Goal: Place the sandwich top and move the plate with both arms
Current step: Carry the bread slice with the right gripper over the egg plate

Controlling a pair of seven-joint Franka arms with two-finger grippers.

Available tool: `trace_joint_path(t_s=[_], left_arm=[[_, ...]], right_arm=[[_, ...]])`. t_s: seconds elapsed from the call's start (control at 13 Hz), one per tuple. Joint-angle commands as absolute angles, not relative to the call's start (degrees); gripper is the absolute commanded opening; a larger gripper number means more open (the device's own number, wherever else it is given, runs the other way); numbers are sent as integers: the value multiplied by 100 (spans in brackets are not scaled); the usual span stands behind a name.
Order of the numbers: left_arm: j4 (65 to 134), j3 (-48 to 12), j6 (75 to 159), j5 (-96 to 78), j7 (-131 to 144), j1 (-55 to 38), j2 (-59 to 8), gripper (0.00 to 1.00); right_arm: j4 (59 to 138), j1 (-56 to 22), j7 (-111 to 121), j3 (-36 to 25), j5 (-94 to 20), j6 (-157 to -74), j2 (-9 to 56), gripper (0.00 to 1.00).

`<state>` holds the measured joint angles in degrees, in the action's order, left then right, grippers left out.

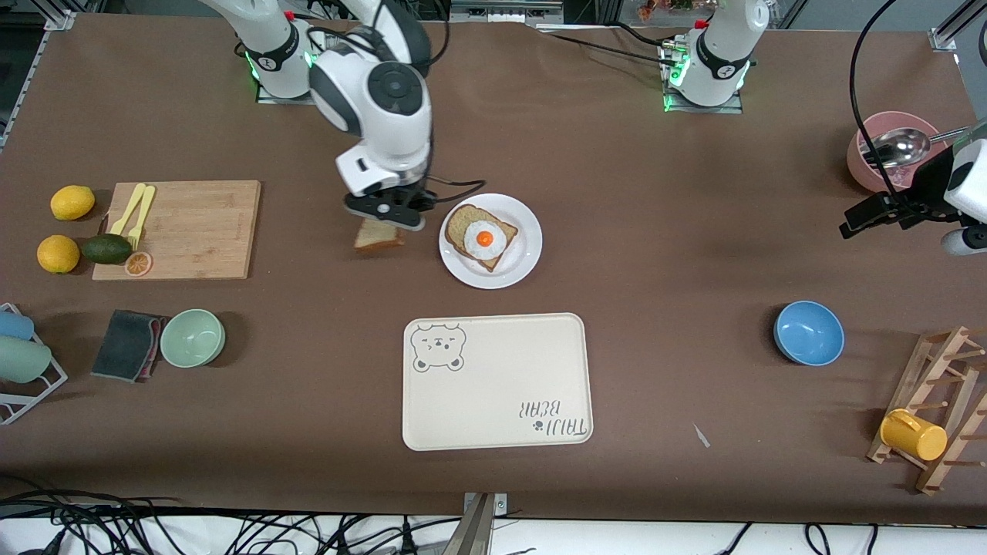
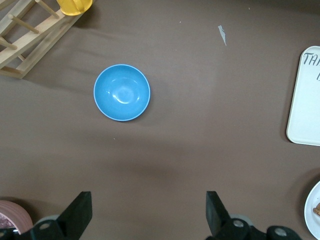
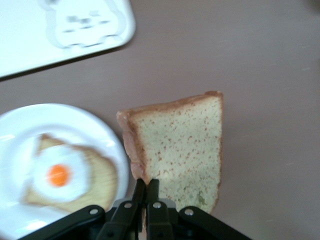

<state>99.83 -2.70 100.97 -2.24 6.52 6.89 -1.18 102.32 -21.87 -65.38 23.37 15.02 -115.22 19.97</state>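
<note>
While its fingers pinch 1 edge, the right claw (image 1: 385, 218) holds the sandwich top (image 3: 180, 150) tilted over the table (image 1: 663, 254), just beside the plate (image 1: 524, 258). Waiting near the pink bowl (image 1: 867, 166), the left claw (image 2: 145, 212) gapes apart.

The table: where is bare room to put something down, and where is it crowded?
Bare patches: between the cream tray and the blue bowl, and between the plate and the left gripper, open by the pink bowl. Crowded: around the cutting board, and where the right gripper holds the sandwich top beside the plate.
</note>
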Motion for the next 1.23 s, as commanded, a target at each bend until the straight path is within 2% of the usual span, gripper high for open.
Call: trace_joint_path(t_s=[0.0,0.15,0.23,0.31,0.69,1.07,1.15], left_arm=[[9958,-272,10081,-360,536,668,-105,100],[9940,-272,10081,-360,527,659,-114,100],[9940,-281,10081,-360,545,659,-140,100],[9940,-281,10081,-360,528,659,-141,100],[9923,-272,10081,-360,527,668,-149,100],[9923,-272,10081,-352,527,659,-185,100],[9923,-272,10081,-343,527,659,-202,100]], right_arm=[[8769,-3019,-7492,2303,1651,-11137,3194,0],[7276,-3636,-8102,2242,2152,-10743,4188,0],[6781,-3874,-8121,2102,2171,-10549,4532,0],[6637,-4085,-8130,1970,2188,-10512,4700,0],[6978,-4289,-7989,1890,2452,-10038,4729,0],[6979,-4395,-8051,1855,2443,-10256,4790,0],[6979,-4395,-8033,1811,2435,-10266,4790,13]])
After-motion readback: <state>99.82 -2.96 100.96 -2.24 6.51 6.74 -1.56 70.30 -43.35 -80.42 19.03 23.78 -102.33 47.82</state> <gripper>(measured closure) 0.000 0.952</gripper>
